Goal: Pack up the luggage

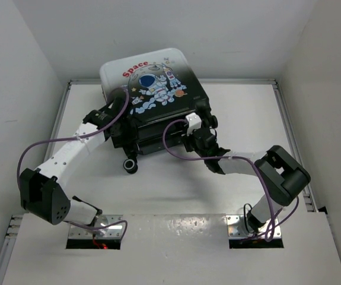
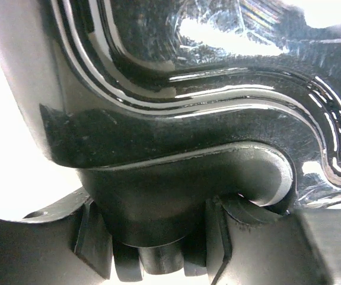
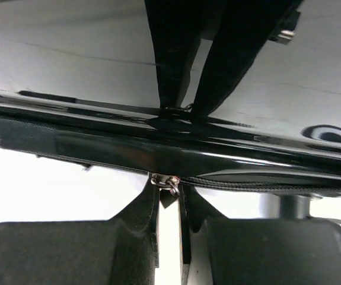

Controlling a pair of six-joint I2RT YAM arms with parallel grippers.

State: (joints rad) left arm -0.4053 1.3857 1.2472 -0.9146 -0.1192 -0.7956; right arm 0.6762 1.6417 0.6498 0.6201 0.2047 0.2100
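The luggage [image 1: 158,89] lies flat at the back middle of the table, astronaut print and red "Space" facing up, its two shells together. My left gripper [image 1: 118,110] is at its left corner. In the left wrist view the fingers [image 2: 93,240] stand on either side of a rounded black wheel housing [image 2: 158,202] and press against it. My right gripper [image 1: 201,123] is at the luggage's right near corner. It is shut [image 3: 170,191] on the dark pull tab hanging from the metal zipper slider [image 3: 168,180], right at the seam of the black shell [image 3: 158,148].
A black caster wheel [image 1: 130,166] sticks out from the luggage's near side, between the arms. White walls close in the table on the left, back and right. Purple cables loop off both arms. Each arm's base [image 1: 96,228] is bolted at the near edge.
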